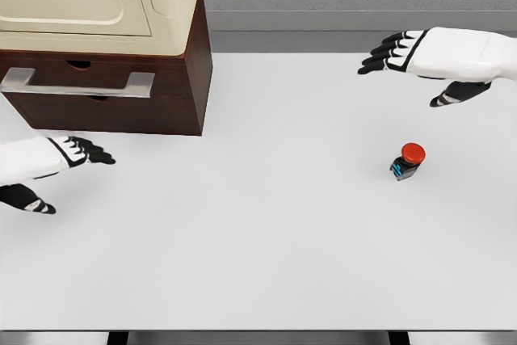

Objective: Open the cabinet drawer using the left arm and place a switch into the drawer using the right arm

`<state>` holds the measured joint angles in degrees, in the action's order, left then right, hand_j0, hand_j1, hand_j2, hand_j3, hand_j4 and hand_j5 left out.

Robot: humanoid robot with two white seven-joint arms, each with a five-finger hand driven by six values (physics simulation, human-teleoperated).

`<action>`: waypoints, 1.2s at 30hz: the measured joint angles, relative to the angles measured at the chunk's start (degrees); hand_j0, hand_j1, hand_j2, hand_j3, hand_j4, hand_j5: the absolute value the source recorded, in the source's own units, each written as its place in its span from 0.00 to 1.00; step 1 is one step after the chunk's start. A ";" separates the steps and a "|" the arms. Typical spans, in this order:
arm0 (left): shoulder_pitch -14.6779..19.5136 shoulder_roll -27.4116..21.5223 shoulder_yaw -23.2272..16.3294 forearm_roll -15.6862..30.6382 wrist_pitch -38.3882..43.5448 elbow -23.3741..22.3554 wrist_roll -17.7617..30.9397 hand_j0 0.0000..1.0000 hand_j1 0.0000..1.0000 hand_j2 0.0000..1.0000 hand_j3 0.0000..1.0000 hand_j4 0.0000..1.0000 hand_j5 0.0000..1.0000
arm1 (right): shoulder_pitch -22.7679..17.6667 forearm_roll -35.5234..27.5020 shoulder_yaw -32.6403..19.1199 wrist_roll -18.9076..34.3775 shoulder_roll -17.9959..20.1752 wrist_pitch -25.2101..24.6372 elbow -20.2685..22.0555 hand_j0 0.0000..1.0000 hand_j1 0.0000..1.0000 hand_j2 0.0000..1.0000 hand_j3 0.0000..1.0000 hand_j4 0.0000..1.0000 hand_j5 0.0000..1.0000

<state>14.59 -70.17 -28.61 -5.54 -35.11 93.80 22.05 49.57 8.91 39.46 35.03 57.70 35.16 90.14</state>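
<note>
The left hand [77,153] hovered over the desk [266,264] at about nine o'clock, fingers stretched flat and relaxed, holding nothing, just below the cabinet [105,46] that filled the ten-to-eleven o'clock corner. Its drawer [97,78] was closed, the long metal handle [79,83] lying across its dark front, apart from the fingertips. The right hand [396,52] hung at about two o'clock, fingers likewise extended and empty. The switch [408,159], a red mushroom button on a dark body with a blue accent, stood on the desk at about three o'clock, well apart from the right hand and far from the cabinet.

Neither step of the task looked begun. The main risk was with the handle: if the left hand came in too low or flat, the fingers might slide under the bar without hooking it, or pull at an angle and shift the cabinet instead of the drawer. The switch was small and top-heavy-looking; a clumsy pinch could tip or roll it away. A second drawer front seemed to sit below the handle, though the view was too dim to be sure.

Counted: one cabinet, one handle, one switch, two hands.
</note>
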 measured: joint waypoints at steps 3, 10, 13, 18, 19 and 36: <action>0.09 -0.36 -0.43 -0.06 0.00 0.52 0.02 1.00 1.00 1.00 1.00 1.00 1.00 | 1.05 0.04 -0.11 0.00 0.01 -0.01 0.28 1.00 1.00 1.00 1.00 1.00 1.00; 5.01 -6.70 -4.88 2.74 0.01 5.05 -0.09 1.00 1.00 1.00 1.00 1.00 1.00 | -0.88 0.44 -0.63 0.00 5.16 -0.02 0.48 1.00 1.00 1.00 1.00 1.00 1.00; 9.47 -9.63 -5.53 4.32 0.00 6.41 -0.11 1.00 1.00 1.00 1.00 1.00 1.00 | -2.99 0.59 2.55 0.00 6.66 0.02 1.33 1.00 1.00 1.00 1.00 1.00 1.00; 11.52 -12.49 -7.42 12.44 0.02 7.03 1.68 1.00 1.00 1.00 1.00 1.00 1.00 | -3.43 2.04 5.85 0.00 8.58 0.01 2.79 1.00 1.00 1.00 1.00 1.00 1.00; 12.04 -12.66 -7.93 15.79 -0.06 7.07 3.96 1.00 1.00 1.00 1.00 1.00 1.00 | -4.21 2.48 6.25 0.00 8.67 0.03 3.22 1.00 1.00 1.00 1.00 1.00 1.00; 20.21 -3.00 -9.21 32.31 15.31 7.15 12.28 1.00 1.00 1.00 1.00 1.00 1.00 | -4.48 7.31 8.62 -0.01 3.36 -0.02 -2.07 1.00 1.00 1.00 1.00 1.00 1.00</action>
<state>34.80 -73.17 -37.82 26.77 -19.79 100.95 34.33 45.09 16.23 48.08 35.02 61.06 35.14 88.07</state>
